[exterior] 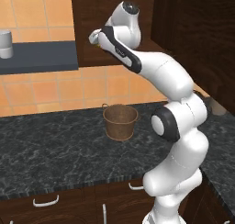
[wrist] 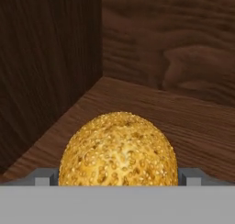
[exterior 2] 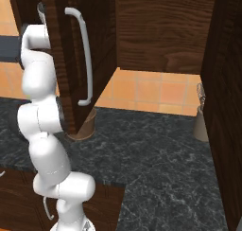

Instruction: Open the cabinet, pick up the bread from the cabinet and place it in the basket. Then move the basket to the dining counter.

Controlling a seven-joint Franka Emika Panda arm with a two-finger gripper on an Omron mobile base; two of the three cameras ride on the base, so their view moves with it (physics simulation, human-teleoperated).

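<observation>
Dark wood cabinet (exterior 2: 66, 59) stands with its door swung open in the right base view. From the left base view, the basket (exterior: 120, 121) waits empty on the black counter (exterior: 50, 145). Through the hand view, the bread (wrist: 118, 150) sits on the cabinet shelf between closed fingertips (wrist: 42, 178), grasped; placing and carrying remain.

one bread (wrist: 118, 149), one basket (exterior: 120, 121), one cabinet (exterior 2: 71, 55).
</observation>
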